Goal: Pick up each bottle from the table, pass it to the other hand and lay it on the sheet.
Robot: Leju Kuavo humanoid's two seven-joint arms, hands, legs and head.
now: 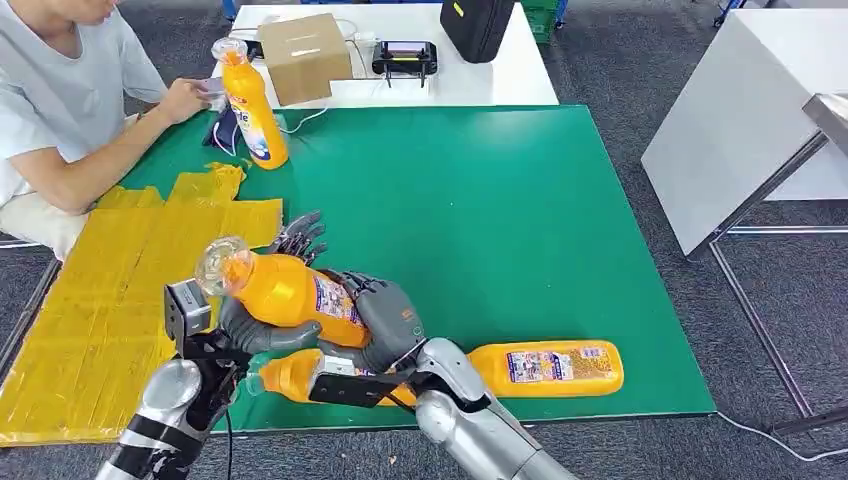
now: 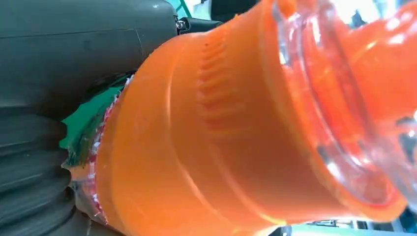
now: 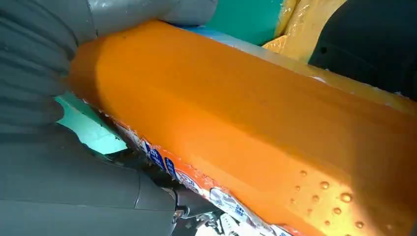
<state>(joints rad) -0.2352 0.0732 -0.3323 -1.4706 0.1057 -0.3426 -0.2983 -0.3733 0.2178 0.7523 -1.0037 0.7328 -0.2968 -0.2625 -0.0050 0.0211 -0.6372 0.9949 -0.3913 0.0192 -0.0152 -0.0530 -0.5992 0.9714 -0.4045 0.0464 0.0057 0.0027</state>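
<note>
Orange bottle [image 1: 285, 293] lies tilted between both hands above the green mat [image 1: 480, 220]: the left hand [image 1: 262, 322] grips its neck end from below, the right hand [image 1: 385, 315] clasps its base.

Four orange bottles are about: one orange bottle [image 1: 285, 292] held up between the two robot hands, the left hand [image 1: 262, 325] and the right hand [image 1: 385, 318]; two lying bottles [image 1: 545, 368] flat on the green mat [image 1: 480, 220] near its front edge; and one upright bottle [image 1: 252, 105] standing at the mat's far left corner. There is one yellow sheet [image 1: 95, 310], crumpled at its far end. One person [image 1: 60, 90] sits at the left. On the white table [image 1: 480, 80] behind: one cardboard box [image 1: 304, 57], one black case [image 1: 477, 25], and one small black device [image 1: 404, 57]. Two robot arms come up from below.
</note>
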